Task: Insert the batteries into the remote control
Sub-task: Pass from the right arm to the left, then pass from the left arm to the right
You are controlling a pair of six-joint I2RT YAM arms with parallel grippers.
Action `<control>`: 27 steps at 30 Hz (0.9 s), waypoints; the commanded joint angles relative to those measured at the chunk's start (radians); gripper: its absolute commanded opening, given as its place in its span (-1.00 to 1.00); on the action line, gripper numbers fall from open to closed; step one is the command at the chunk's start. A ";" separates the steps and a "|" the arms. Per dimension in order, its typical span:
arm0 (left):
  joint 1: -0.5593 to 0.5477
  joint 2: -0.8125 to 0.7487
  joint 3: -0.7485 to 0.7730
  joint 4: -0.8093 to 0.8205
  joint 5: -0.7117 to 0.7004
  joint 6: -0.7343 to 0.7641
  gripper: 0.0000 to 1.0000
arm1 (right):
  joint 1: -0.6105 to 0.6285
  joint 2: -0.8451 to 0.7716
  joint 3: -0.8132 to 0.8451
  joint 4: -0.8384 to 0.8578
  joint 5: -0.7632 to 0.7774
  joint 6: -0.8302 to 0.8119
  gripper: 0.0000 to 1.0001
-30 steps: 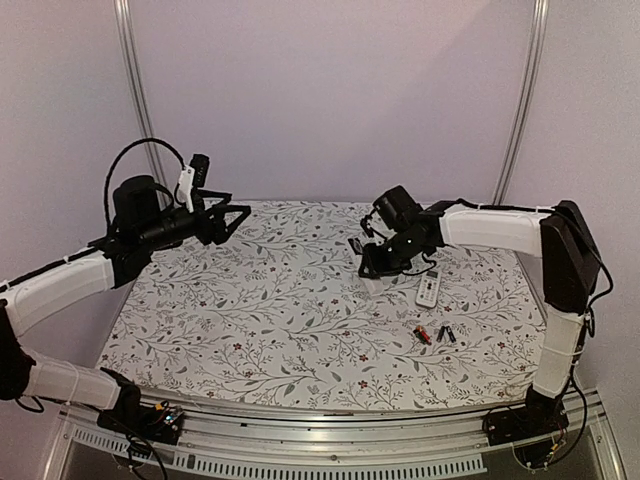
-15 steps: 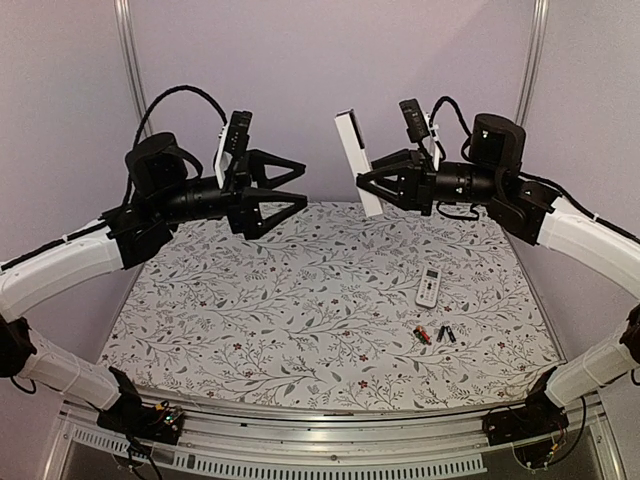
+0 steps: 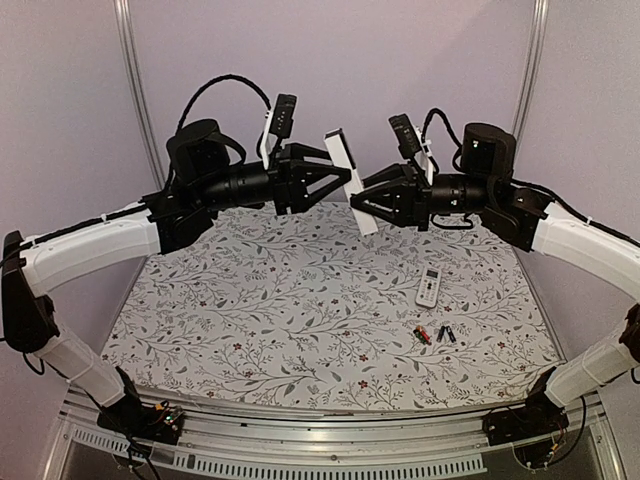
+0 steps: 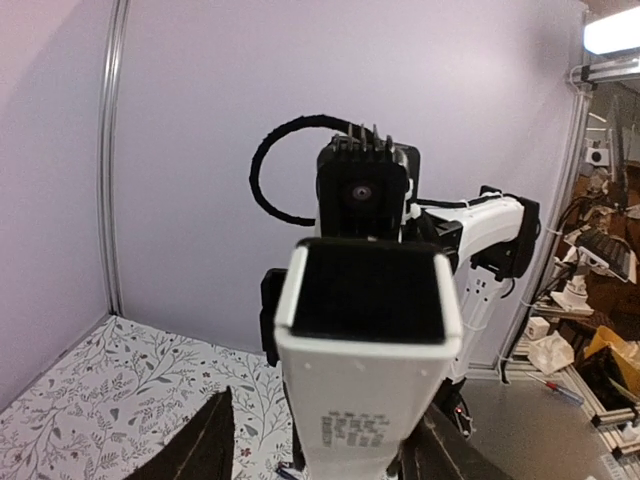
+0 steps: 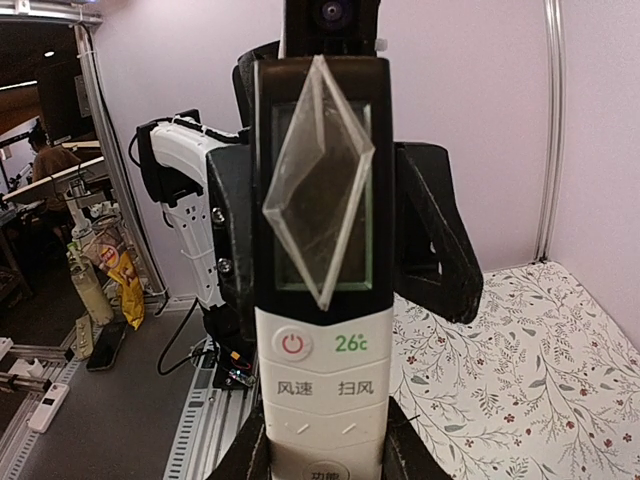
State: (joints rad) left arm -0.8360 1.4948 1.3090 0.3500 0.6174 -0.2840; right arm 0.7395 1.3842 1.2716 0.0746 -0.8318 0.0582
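A long white remote control (image 3: pixel 350 182) hangs tilted in mid-air above the far middle of the table. My right gripper (image 3: pixel 362 197) is shut on its lower end. In the right wrist view its screen and button face (image 5: pixel 320 330) point at the camera, between my right gripper's (image 5: pixel 320 462) fingers. My left gripper (image 3: pixel 343 182) is open and straddles the remote's upper end. The left wrist view shows the remote's back (image 4: pixel 365 370), with a gap beside the left finger of my left gripper (image 4: pixel 320 455). Red and black batteries (image 3: pixel 434 334) lie on the table at the right.
A second, small white remote (image 3: pixel 428 288) lies on the floral tablecloth (image 3: pixel 280 320) just beyond the batteries. Pale walls with metal posts (image 3: pixel 135 100) close in the back and sides. Both arms meet high over the table's far half.
My right arm has lifted the long remote from the table into the air. My left arm has risen and swung in, and its jaws have narrowed around the remote's upper end.
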 commanded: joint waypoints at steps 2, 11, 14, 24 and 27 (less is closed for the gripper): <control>-0.022 0.003 0.023 0.053 -0.023 -0.043 -0.06 | 0.006 -0.001 -0.012 -0.008 -0.007 -0.025 -1.00; -0.038 -0.004 0.009 0.053 -0.030 -0.087 -1.00 | 0.006 -0.006 -0.004 -0.029 0.029 -0.042 -0.97; -0.040 -0.044 -0.048 0.123 -0.154 -0.144 -1.00 | 0.006 -0.022 -0.004 -0.044 0.153 -0.043 -0.32; -0.046 -0.087 -0.086 -0.014 -0.586 -0.309 -1.00 | 0.176 -0.032 -0.025 -0.040 0.890 -0.126 0.98; -0.046 -0.074 -0.079 -0.032 -0.578 -0.323 -1.00 | 0.218 0.029 0.027 -0.072 1.009 -0.165 0.98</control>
State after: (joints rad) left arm -0.8707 1.4227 1.2274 0.3664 0.1165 -0.5583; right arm 0.9085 1.3605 1.2575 0.0345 -0.1032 -0.0292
